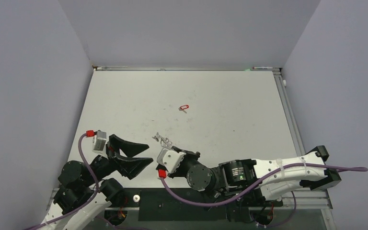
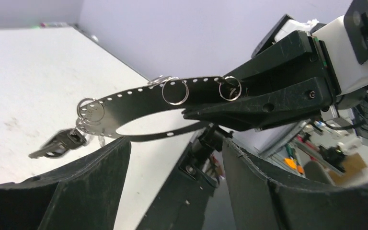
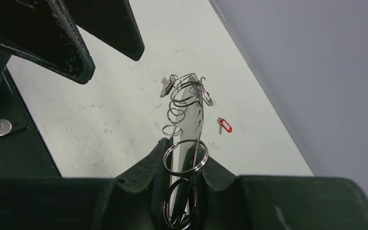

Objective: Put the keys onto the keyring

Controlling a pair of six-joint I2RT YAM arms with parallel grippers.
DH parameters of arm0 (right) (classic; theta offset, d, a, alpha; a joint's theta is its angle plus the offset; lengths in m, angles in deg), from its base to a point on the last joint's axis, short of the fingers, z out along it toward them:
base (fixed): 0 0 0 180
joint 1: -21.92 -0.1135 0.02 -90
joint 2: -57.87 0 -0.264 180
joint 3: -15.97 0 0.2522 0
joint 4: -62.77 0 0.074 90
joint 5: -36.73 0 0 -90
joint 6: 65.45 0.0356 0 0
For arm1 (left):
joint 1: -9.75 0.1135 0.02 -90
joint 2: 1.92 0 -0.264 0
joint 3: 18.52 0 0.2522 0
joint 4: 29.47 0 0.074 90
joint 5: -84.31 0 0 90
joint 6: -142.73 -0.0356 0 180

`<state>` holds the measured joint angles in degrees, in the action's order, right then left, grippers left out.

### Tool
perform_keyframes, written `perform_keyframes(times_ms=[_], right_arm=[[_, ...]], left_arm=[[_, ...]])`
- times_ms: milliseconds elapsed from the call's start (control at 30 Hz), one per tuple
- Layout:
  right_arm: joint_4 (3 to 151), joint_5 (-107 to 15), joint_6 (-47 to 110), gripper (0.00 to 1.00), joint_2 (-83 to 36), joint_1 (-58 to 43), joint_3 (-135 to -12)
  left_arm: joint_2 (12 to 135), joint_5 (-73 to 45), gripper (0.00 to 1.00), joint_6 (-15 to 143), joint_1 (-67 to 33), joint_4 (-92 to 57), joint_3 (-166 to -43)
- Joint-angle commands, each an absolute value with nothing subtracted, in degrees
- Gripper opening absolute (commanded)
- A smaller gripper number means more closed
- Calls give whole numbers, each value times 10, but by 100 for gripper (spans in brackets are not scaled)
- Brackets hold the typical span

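My right gripper (image 3: 184,155) is shut on the near edge of the keyring (image 3: 191,108), a flat pale hoop with several wire loops, and holds it edge-on above the table. The keyring also shows in the top view (image 1: 164,140) and the left wrist view (image 2: 139,103). A dark grey key (image 2: 60,143) hangs from a loop at its far end. The red-tagged key (image 1: 184,107) lies alone on the table further back, also seen in the right wrist view (image 3: 225,125). My left gripper (image 1: 149,153) is open and empty, just left of the keyring, its fingers (image 2: 76,187) about level with it.
The white table (image 1: 230,105) is walled by grey panels at the back and sides. A black base strip (image 1: 182,203) runs along the near edge between the arms. The right arm (image 1: 278,172) lies across the front right.
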<state>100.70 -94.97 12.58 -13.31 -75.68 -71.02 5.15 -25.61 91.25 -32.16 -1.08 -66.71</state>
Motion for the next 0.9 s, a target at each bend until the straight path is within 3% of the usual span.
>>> perform_keyframes(times_ms=[0,67,300,467,700,867], right_arm=[[1018,-1013,201,5,-165,-754,-784],[1057,-999,243,5,-176,-740,-814],[1108,-741,325,5,-164,-596,-839],[1130,-662,328,5,-180,-586,-861],[1126,-612,344,5,-192,-577,-859],[1121,-600,360,5,-192,-577,-861]], left_arm=[[53,-193,67,768,-315,-32,-723],[53,-189,67,687,-309,-21,-730],[43,-286,65,437,-258,-30,-691],[38,-346,53,277,-252,-28,-665],[62,-384,52,200,-262,-37,-659],[72,-381,45,173,-280,-39,-651]])
